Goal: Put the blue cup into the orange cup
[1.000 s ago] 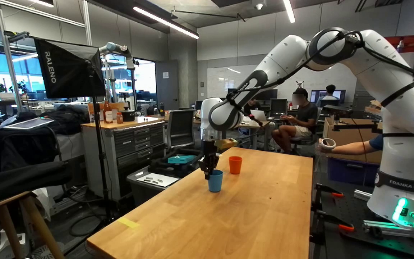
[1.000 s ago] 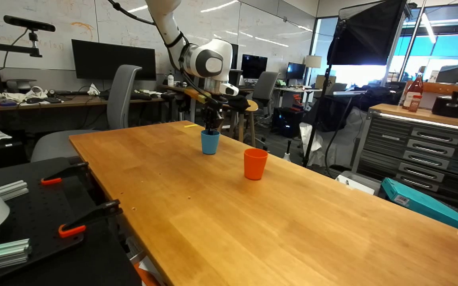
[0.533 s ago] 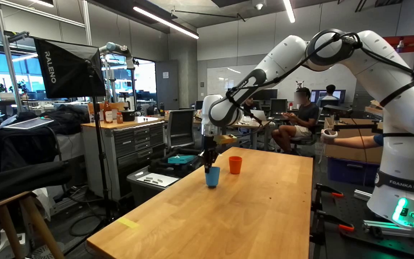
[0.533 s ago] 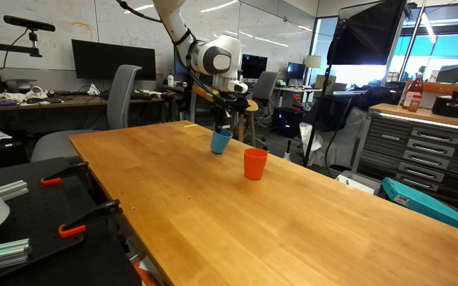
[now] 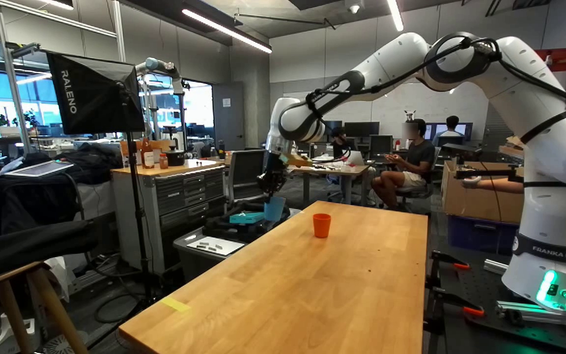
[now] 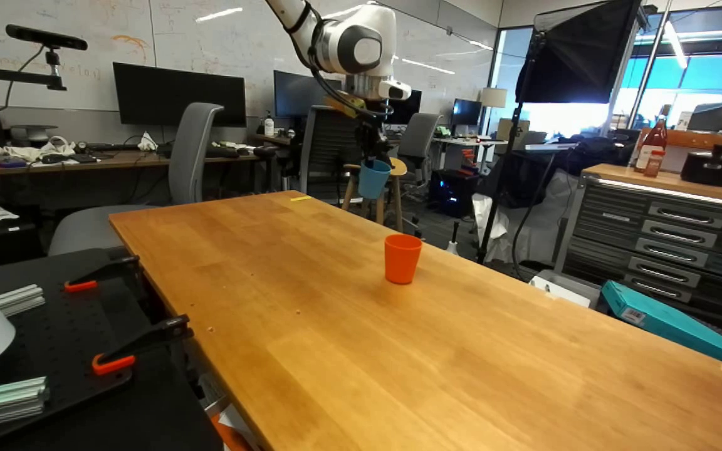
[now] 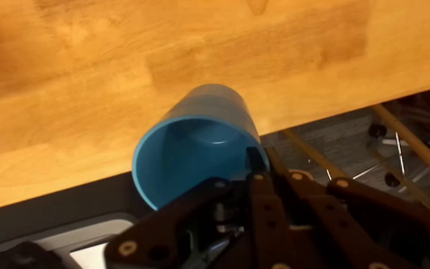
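holding the blue cup (image 7: 194,153) aloft and tilted, the gripper (image 7: 265,158) is closed thin on one wall; how deep is hard to tell. that one-sided pinch could let it swing and knock the orange cup (image 6: 402,260), upright on the table (image 6: 386,326). both taper, smooth plastic against grained wood.

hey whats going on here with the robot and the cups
A robot arm is holding the blue cup, its fingers shut on it, one inside and one outside. The cup hangs tilted, clear of the table. The orange cup stands upright on the table, and the blue one is not in it yet.
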`<state>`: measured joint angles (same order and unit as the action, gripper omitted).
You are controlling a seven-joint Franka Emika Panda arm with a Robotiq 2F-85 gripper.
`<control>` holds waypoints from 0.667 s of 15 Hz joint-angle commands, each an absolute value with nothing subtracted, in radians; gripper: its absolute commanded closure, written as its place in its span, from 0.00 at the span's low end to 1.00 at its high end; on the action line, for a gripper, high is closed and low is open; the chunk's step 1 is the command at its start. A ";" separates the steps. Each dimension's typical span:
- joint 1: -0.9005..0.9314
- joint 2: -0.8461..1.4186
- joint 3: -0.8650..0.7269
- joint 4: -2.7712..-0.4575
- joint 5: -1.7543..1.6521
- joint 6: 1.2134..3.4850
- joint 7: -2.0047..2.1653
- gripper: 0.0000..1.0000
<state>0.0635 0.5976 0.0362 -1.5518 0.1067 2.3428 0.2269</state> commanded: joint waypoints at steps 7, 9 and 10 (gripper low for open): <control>0.037 0.436 -0.141 -1.658 -0.033 2.320 0.300 0.99; 0.026 0.410 -0.162 -1.705 -0.057 2.306 0.306 0.99; 0.021 0.398 -0.169 -1.731 -0.069 2.296 0.309 0.99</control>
